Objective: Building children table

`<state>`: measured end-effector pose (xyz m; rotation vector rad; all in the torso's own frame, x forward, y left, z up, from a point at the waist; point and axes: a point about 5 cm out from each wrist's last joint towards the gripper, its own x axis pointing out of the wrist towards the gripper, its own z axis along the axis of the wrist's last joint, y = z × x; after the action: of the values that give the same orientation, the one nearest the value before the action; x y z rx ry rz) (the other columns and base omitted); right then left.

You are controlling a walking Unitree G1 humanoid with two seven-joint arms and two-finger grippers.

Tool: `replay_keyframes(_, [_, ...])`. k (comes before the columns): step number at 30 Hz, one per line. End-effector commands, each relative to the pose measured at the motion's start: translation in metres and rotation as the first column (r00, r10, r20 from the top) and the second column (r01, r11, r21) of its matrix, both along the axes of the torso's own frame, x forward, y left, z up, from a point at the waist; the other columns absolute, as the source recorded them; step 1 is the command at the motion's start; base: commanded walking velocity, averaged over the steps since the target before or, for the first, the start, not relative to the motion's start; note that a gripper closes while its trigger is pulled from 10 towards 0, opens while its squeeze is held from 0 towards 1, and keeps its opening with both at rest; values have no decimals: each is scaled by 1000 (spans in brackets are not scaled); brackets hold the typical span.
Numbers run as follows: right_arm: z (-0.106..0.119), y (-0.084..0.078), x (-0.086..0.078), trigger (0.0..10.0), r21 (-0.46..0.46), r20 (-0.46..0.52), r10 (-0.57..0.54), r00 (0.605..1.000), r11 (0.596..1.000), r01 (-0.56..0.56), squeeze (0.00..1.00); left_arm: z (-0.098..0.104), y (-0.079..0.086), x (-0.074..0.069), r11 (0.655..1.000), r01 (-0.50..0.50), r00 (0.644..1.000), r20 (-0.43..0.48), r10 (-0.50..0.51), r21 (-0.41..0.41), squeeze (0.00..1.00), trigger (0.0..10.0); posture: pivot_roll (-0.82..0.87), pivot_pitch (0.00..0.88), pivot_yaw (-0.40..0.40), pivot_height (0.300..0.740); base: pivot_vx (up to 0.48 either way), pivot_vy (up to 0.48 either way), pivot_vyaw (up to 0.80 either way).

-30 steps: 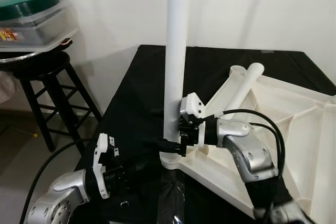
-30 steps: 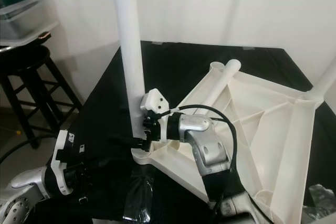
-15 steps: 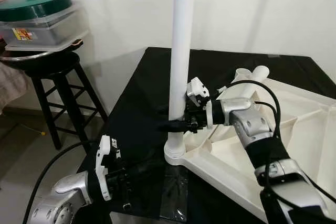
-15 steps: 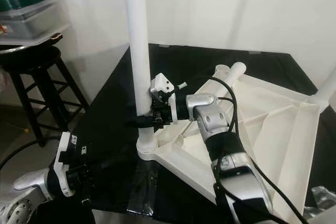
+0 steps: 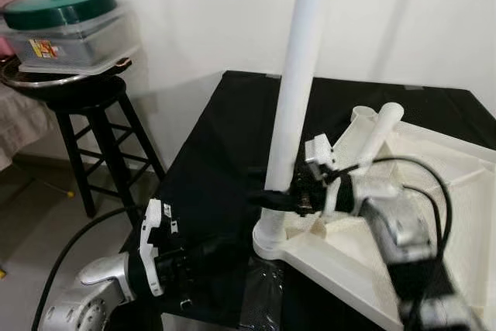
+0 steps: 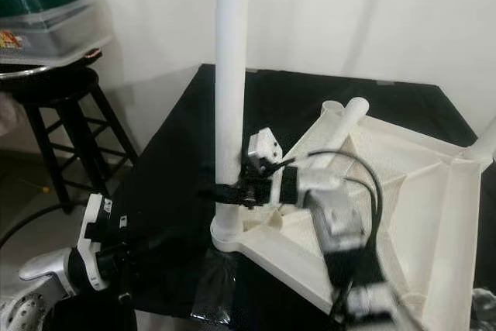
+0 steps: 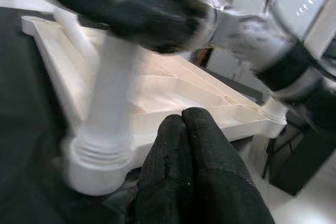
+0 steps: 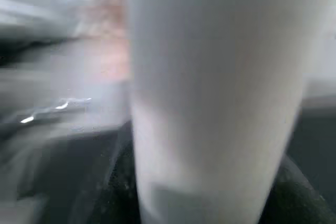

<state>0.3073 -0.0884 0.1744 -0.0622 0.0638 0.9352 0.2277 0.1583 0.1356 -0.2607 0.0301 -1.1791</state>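
On the table (image 5: 217,145) the upturned tabletop (image 5: 457,191) lies at 3 o'clock, its corner leg (image 5: 293,114) standing at centre with the right hand (image 5: 267,200) around it, a loose leg (image 5: 380,133) at 2 o'clock, the left hand (image 5: 213,253) at 7 o'clock, and a stool (image 5: 85,114) bearing a lidded container (image 5: 66,25) at 10 o'clock.
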Motion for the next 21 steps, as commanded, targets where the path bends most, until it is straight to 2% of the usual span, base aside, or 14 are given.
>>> replay_keyframes(1, [-40,-22,3,0,-246,-86,-477,875,861,445,0,2,1,-2,1000,15,1000,1,-15,0,0,10000,-52,8,3,740,0,0,0])
replay_keyframes(2, [-39,-10,-9,0,-224,-97,-449,888,879,420,0,2,2,-2,1000,15,1000,-1,-15,1,0,10000,-52,8,3,740,0,0,0])
replay_keyframes(4, [-30,15,-19,0,-220,-23,-288,957,936,276,0,1,4,-2,1000,14,1000,-3,-14,5,0,10000,-60,1,13,740,0,0,0])
replay_keyframes(8, [-28,12,-15,0,-221,-9,-315,949,926,305,0,1,3,-1,1000,14,1000,-4,-14,5,0,10000,-56,0,13,740,0,0,0])
replay_keyframes(12, [-30,8,-13,0,-231,-37,-307,951,929,291,0,0,2,-1,1000,21,1000,-8,-20,7,0,10000,-51,0,0,740,0,0,0])
replay_keyframes(13, [-28,8,-10,10000,-232,-32,-306,952,928,290,0,0,2,-1,1000,17,1000,-7,-17,4,0,10000,-52,0,1,740,0,0,0])
replay_keyframes(14, [-22,9,-7,10000,-197,-41,-269,962,946,257,412,0,2,-1,1000,15,1000,-6,-15,2,0,10000,-49,0,-1,740,0,0,0])
replay_keyframes(15, [-22,9,-7,10000,-197,-41,-269,962,946,257,412,0,2,-1,1000,15,1000,-6,-15,2,0,10000,-49,0,-1,740,0,0,0])
replay_keyframes(16, [-7,15,-5,10000,-107,-62,-189,980,978,181,1000,0,2,0,1000,14,1000,-6,-14,0,0,10000,-48,0,-1,740,0,0,0])
replay_keyframes(17, [2,19,-4,10000,-51,-61,-108,992,993,105,1000,0,1,0,1000,14,1000,-6,-14,0,0,10000,-47,0,-2,740,0,0,0])
replay_keyframes(19, [8,22,-5,10000,-22,-56,-73,996,997,72,1000,0,1,0,1000,15,1000,-7,-15,0,0,10000,-47,0,-2,740,0,0,0])
replay_keyframes(20, [20,21,-6,10000,-4,3,54,999,999,-54,1000,0,1,0,1000,16,1000,-7,-16,0,0,10000,-48,0,-3,740,0,0,0])
replay_keyframes(21, [20,21,-6,10000,-4,3,54,999,999,-54,1000,0,1,0,1000,16,1000,-7,-16,0,0,10000,-48,0,-3,740,0,0,0])
